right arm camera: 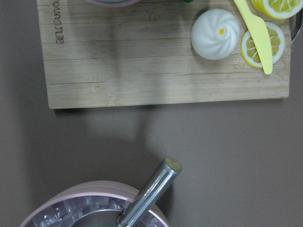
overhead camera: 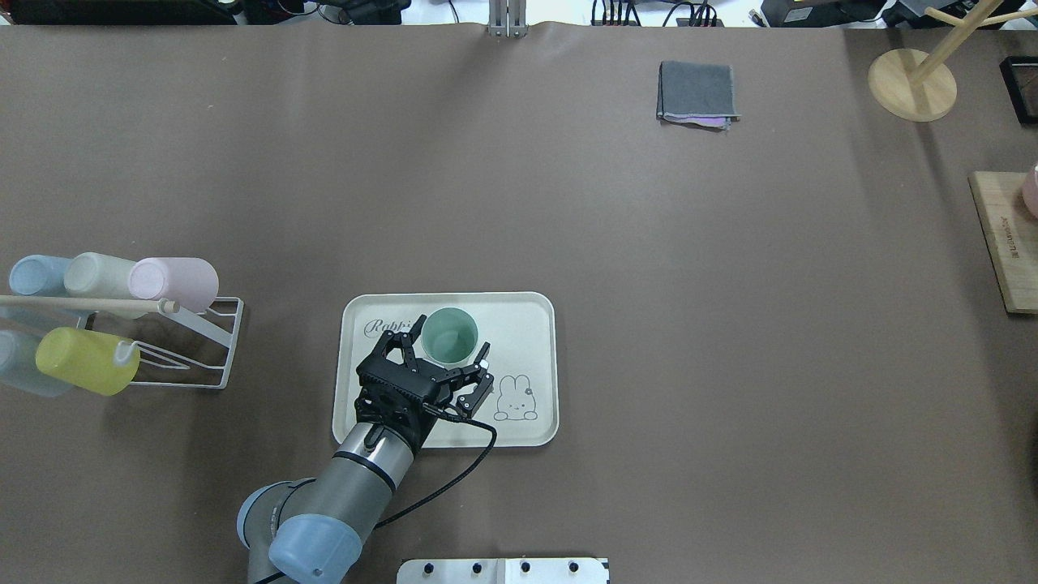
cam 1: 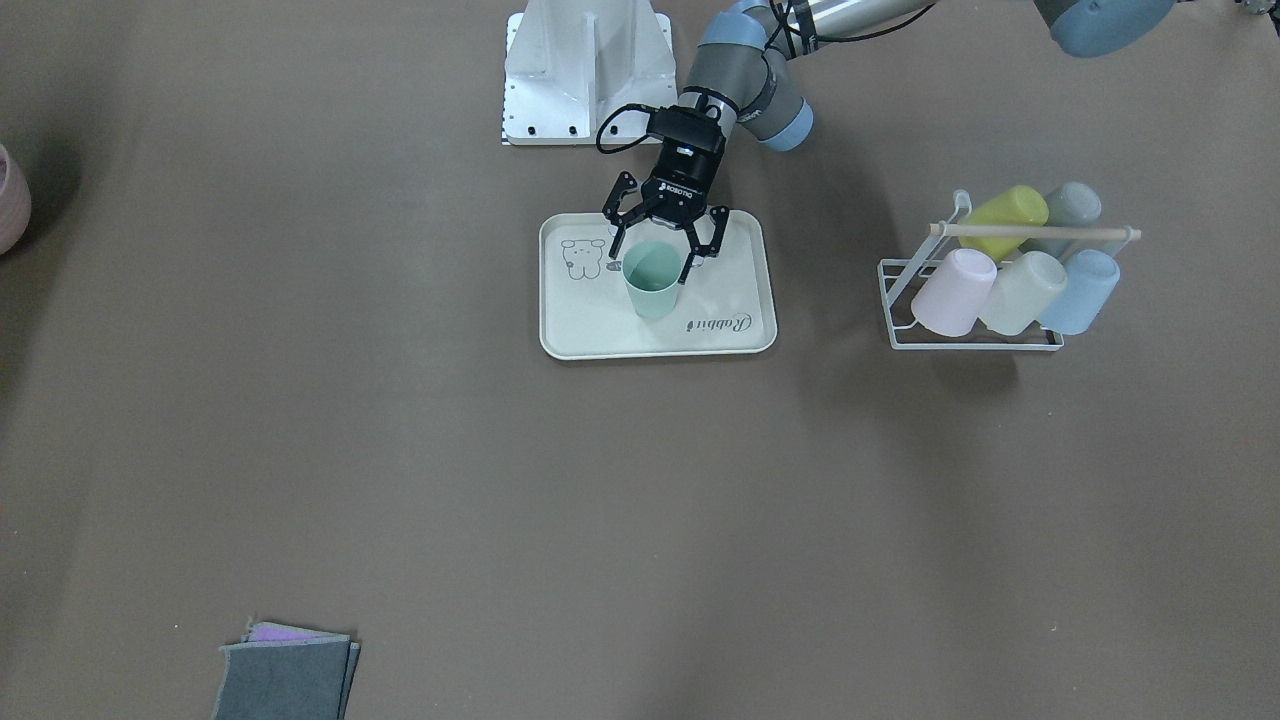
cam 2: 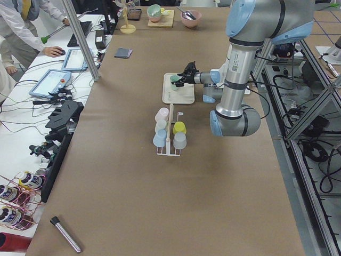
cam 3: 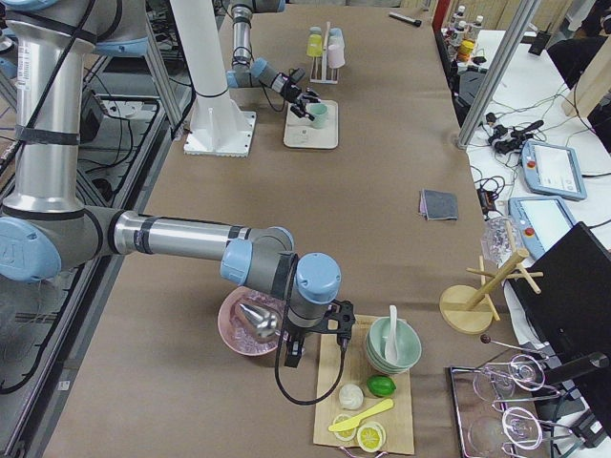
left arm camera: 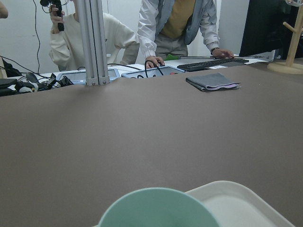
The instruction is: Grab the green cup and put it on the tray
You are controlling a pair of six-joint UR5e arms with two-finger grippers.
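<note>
The green cup [cam 1: 652,282] [overhead camera: 448,336] stands upright on the cream tray [cam 1: 735,335] [overhead camera: 531,312], beside its "Rabbit" script. My left gripper [cam 1: 661,250] [overhead camera: 448,347] is open, low over the tray, with its fingers spread to either side of the cup's robot-side rim. Nothing is held. The left wrist view shows the cup's rim [left arm camera: 158,208] at the bottom edge, with the tray's corner [left arm camera: 236,201] beside it. My right gripper [cam 3: 294,351] shows only in the exterior right view, over a pink bowl [cam 3: 246,324]; it is open.
A white wire rack [cam 1: 905,300] [overhead camera: 219,345] holds several pastel cups on the robot's left. A folded grey cloth [cam 1: 285,670] [overhead camera: 697,93] lies far across the table. A wooden board [overhead camera: 1001,239] [right arm camera: 165,56] with food is at the robot's right. People stand past the far edge.
</note>
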